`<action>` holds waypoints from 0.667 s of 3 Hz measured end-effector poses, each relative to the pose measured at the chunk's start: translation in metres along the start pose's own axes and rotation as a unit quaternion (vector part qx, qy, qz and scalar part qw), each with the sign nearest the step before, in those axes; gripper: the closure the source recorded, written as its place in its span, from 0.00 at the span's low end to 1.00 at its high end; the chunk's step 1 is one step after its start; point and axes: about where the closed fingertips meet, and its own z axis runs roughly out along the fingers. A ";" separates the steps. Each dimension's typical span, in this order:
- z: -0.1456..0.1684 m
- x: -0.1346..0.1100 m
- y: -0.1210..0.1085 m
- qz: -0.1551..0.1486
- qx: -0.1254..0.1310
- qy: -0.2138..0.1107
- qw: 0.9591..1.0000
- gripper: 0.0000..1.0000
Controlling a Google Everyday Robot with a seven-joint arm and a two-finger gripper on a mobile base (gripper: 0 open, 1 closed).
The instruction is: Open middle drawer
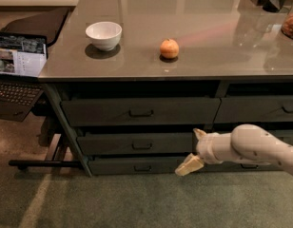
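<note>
The middle drawer (pixel 113 144) is a dark grey-green front under the counter, second in a stack of three, with a small dark bar handle (pixel 141 146) at its centre. It looks closed, flush with the fronts above and below. My gripper (pixel 187 151) is at the right end of this drawer front, to the right of the handle and apart from it. It is open, with one pale finger (pixel 200 134) up and the other (pixel 189 166) down over the bottom drawer. The white arm (pixel 251 146) reaches in from the right.
The taller top drawer (pixel 139 111) and the slim bottom drawer (pixel 137 166) have like handles. More drawers (pixel 258 109) stand at the right. On the counter (pixel 194 37) are a white bowl (pixel 103 34) and an orange fruit (pixel 169 48). An open laptop (pixel 18 65) sits at the left.
</note>
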 end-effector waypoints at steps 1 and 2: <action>0.033 0.002 0.006 0.010 -0.015 -0.008 1.000 0.00; 0.062 -0.004 0.011 0.014 -0.021 -0.022 0.999 0.00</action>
